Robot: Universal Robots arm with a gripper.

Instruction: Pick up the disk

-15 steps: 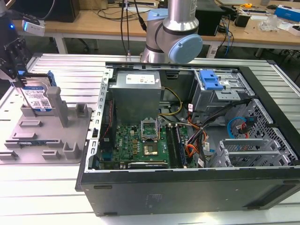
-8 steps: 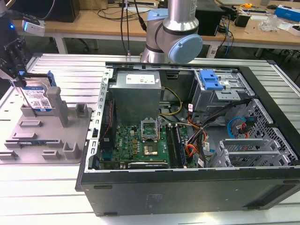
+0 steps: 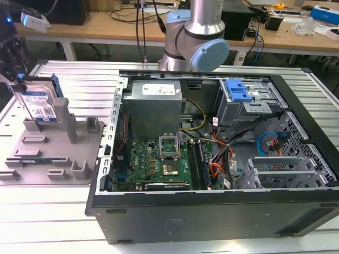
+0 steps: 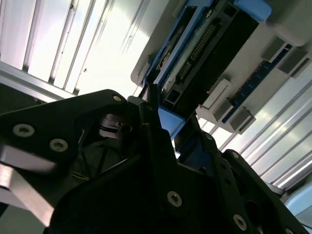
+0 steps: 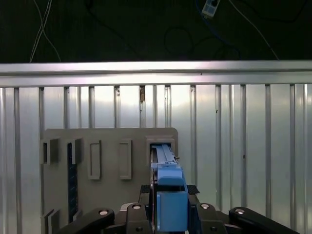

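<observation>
A disk [image 3: 41, 104] stands on edge in a slot at the far corner of a grey fixture [image 3: 53, 151], at about ten o'clock from the open computer case [image 3: 212, 159] in the exterior view, with the robot's black claw [image 3: 13, 58] down over its upper end. The risk, as things stand, is a skewed lift: the disk sits deep in its slot, so any tilt in the pull could jam its blue rails [image 5: 171, 204] against the slot walls, drag the loose-looking fixture up off the ribbed table [image 3: 47, 211], or let the disk slip from a hold that catches little more than its top edge. A drop from there would land it on the fixture's posts. In the first wrist view the claw [image 5: 170, 214] is drawn in narrow, its dark fingers [image 5: 194, 214] pressed against either side of the blue rail at the disk's end, and it appears to be holding the disk. The second wrist view shows the same close fit, with a black finger [image 4: 151, 122] lying along the disk [image 4: 209, 53] where the blue end piece meets the circuit-board face. Nothing else is touched.
</observation>
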